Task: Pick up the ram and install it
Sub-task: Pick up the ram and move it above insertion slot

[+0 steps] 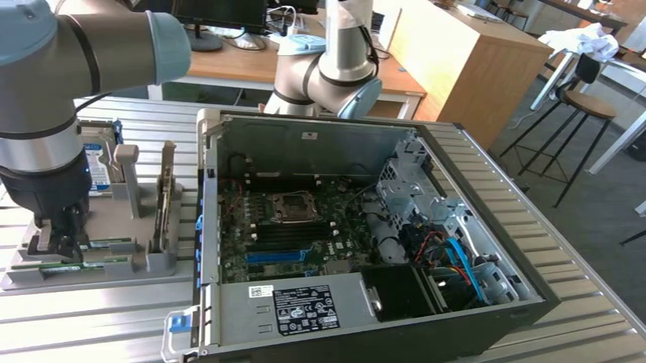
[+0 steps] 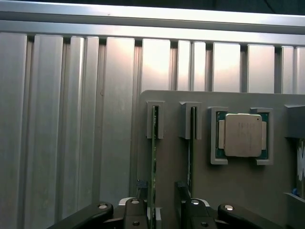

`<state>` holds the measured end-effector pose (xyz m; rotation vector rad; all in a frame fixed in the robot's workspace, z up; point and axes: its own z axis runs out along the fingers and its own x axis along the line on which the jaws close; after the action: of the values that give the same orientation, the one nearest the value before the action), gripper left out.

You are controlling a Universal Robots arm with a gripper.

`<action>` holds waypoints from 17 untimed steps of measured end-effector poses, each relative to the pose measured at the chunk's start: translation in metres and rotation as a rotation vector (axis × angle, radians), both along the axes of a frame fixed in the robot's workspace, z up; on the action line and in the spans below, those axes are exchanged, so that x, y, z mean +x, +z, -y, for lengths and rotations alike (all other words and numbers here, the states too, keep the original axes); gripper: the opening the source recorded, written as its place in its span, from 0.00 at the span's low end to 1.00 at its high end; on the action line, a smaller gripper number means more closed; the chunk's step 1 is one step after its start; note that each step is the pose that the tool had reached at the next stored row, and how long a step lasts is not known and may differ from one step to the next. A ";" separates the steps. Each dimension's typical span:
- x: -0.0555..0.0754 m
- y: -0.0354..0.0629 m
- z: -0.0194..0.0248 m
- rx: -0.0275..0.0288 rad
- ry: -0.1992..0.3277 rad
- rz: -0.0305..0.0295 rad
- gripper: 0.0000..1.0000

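Two green ram sticks stand on edge in slots of a grey holder (image 2: 228, 191). One ram stick (image 2: 154, 157) runs between my gripper's (image 2: 161, 193) two black fingers, which stand apart on either side of it; the gripper is open. The second ram stick (image 2: 192, 143) lies just outside one finger. In the exterior view my gripper (image 1: 53, 243) is down low at the middle of the ram sticks (image 1: 86, 265) on the holder (image 1: 151, 265), at that view's left. The open computer case (image 1: 333, 128) with its motherboard (image 1: 293, 234) lies in the middle.
A square silver processor (image 2: 243, 135) sits in a pocket of the holder beside the sticks. An expansion card (image 1: 165, 197) stands on edge in the holder, and a hard drive (image 1: 101, 172) stands behind it. The ribbed metal table (image 2: 66, 119) carries everything.
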<state>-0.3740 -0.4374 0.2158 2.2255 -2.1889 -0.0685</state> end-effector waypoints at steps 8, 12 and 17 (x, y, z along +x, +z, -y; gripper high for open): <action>0.000 -0.0060 0.0003 0.0000 0.000 0.0000 0.36; 0.000 -0.0079 0.0004 -0.0001 0.000 -0.0002 0.36; 0.001 -0.0085 0.0003 0.0002 0.000 0.0002 0.36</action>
<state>-0.3733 -0.4377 0.2073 2.2259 -2.1889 -0.0685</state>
